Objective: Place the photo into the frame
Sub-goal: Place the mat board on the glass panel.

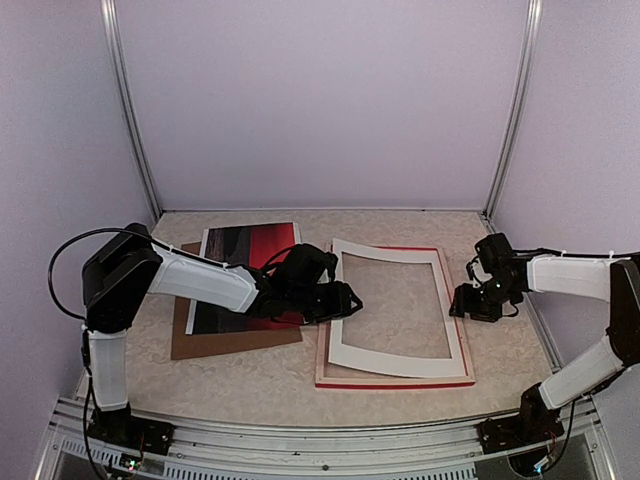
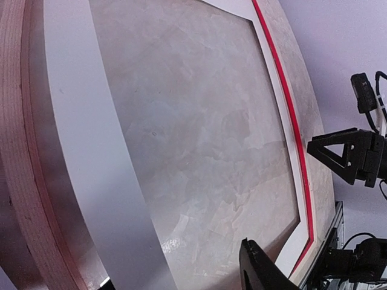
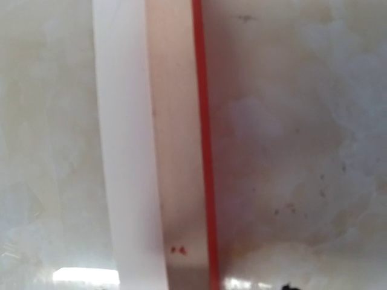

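- Frame (image 1: 400,383) lies flat on the surface (image 1: 280,390), centre-right, between the two arms. Pale wood shows facing up, with a thin red line along the outer edge.
- White mat sheet (image 1: 395,362) rests on the frame, slightly skewed to it. The marbled surface is visible through its opening.
- Photo (image 1: 250,245) is well left of the frame, lying on the brown backing board (image 1: 235,342), red half toward the frame and dark half away. The left arm crosses over its near part. It is not in the frame.
- Left gripper (image 1: 348,300) sits low at the left edge of mat and frame. The wrist view shows two black fingertips, one on each side of the mat strip, with nothing seen held. The jaws are open. Cannot tell how far they are spread.
- Right gripper (image 1: 463,298) is at the frame's right edge. Its wrist view shows the mat strip, wood band and red line close up, with a black fingertip just showing at the bottom edge. Jaws are open; how far cannot be told.
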You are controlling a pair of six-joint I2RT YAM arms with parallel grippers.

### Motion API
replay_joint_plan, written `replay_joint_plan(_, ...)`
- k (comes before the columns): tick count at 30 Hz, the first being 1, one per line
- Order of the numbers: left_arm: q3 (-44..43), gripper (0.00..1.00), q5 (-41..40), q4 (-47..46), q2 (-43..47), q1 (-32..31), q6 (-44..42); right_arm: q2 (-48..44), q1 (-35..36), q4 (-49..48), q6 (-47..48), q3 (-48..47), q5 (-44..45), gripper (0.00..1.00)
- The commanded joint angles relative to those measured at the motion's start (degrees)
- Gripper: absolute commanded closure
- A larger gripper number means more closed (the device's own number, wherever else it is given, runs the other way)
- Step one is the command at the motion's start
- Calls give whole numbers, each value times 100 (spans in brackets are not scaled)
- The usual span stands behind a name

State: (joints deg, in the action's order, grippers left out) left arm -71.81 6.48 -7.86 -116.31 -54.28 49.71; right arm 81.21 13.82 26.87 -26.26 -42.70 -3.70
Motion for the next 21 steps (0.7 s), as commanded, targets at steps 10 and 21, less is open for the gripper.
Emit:
replay_joint_plan(10,-204,21,-355,469,140,76,-372,-631,63,363,65,-29,134,36)
replay_joint_plan(21,-165,9,-974,1065,504,45,-710,-487,177,293,38,-139,99,35)
